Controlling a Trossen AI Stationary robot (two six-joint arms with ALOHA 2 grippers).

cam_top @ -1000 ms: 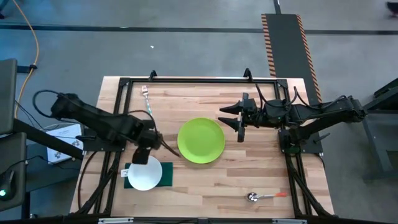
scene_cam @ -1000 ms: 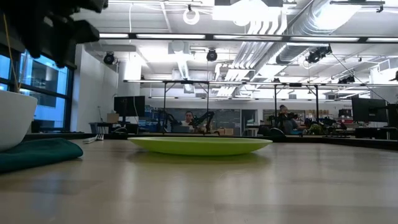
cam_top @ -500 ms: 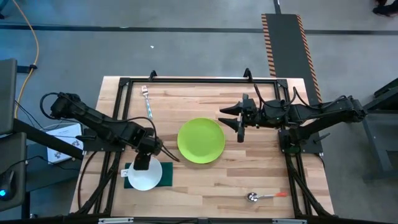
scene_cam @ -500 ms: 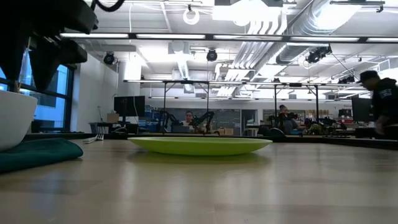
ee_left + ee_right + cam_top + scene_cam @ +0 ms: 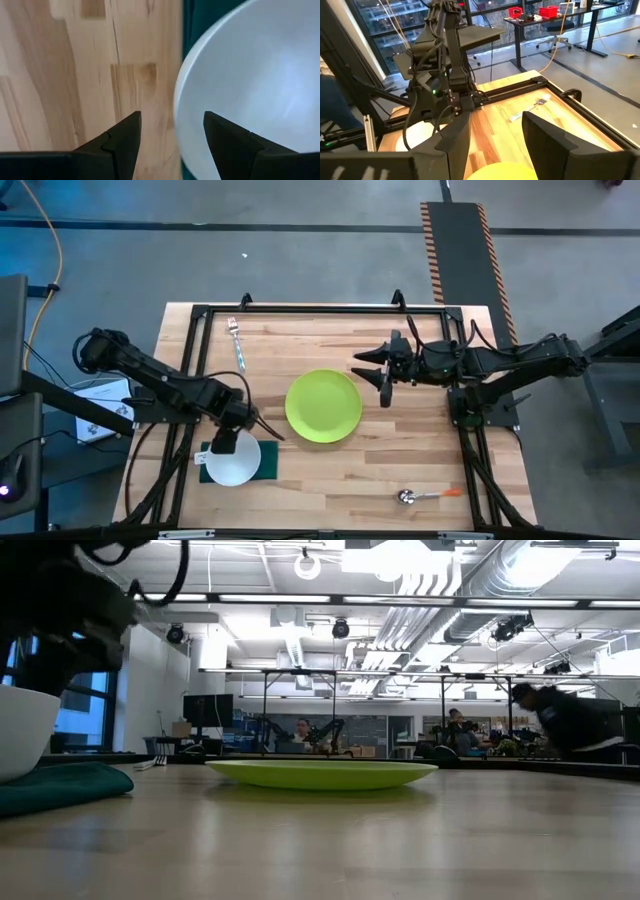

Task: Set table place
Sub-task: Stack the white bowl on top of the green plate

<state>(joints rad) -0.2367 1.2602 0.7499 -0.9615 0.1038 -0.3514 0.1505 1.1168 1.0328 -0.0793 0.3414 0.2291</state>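
While left gripper [image 5: 171, 131] hangs agape, empty, table [image 5: 75, 75] lies directly beneath, bowl [image 5: 250, 85] rim between fingers.

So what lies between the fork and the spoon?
High view: the green plate sits between the fork and spoon; otherwise bare table.

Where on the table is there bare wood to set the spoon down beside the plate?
On the table, bare wood runs between the green plate and the spoon, and along the near edge. The strip between the plate and the fork is free too. It is crowded where the open left gripper straddles the white bowl's rim over the green cloth. The open right gripper hangs beside the plate.
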